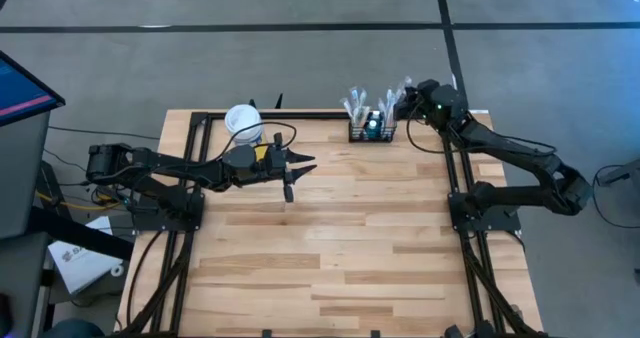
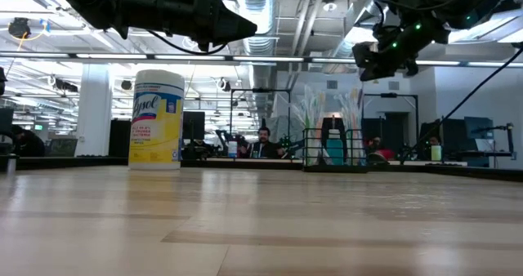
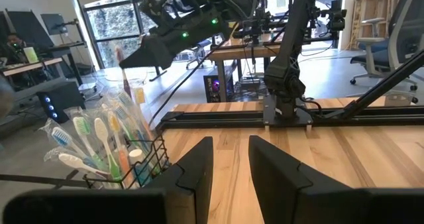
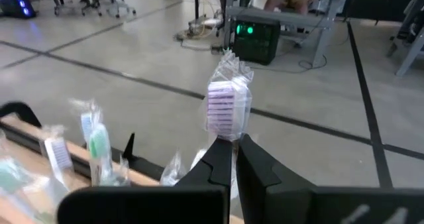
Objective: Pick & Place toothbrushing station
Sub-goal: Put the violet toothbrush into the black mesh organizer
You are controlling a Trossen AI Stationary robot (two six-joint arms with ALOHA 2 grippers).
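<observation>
My right gripper (image 4: 233, 159) pinches a wrapped toothbrush (image 4: 227, 105) just above the toothbrushing station (image 1: 372, 130) at the tabletop's (image 1: 330, 248) far edge (probably bringing it in); my left gripper (image 1: 290, 170), spread, waits mid-table.

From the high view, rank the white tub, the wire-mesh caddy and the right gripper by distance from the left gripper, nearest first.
1. White tub: just behind the left gripper, toward the left.
2. Wire-mesh caddy: at the back edge, centre-right.
3. Right gripper: beyond the caddy's right end.
</observation>
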